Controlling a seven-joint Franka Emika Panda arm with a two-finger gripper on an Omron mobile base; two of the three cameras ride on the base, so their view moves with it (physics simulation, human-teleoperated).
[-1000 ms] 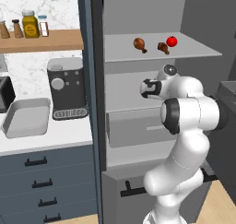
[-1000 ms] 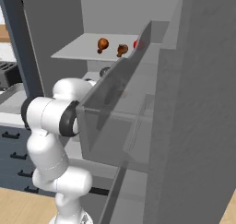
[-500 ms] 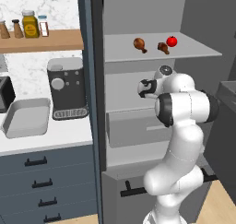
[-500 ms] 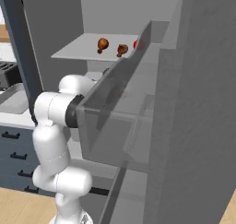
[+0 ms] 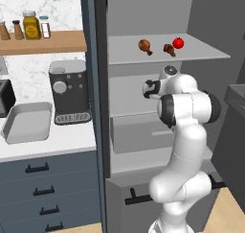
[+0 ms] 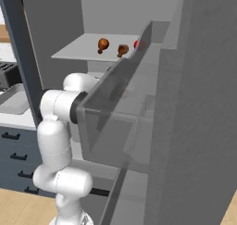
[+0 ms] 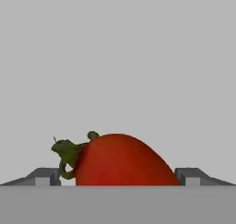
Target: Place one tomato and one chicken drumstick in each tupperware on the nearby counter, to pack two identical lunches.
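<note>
One tomato (image 7: 122,159) sits between our gripper (image 7: 118,177) fingertips, jaws wide, gripping nothing; closing off-centre could roll it along the fridge shelf (image 5: 143,59).

Tomato (image 7: 120,159), green stem to the left, sat between the spread fingertips (image 7: 44,177); plain grey surface behind.

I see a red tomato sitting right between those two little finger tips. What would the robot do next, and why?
Probably close the claw on the tomato. In the hand view its fingers stand wide apart on either side of the tomato, not yet gripping it, and the tray on the counter has nothing in it yet.
</note>
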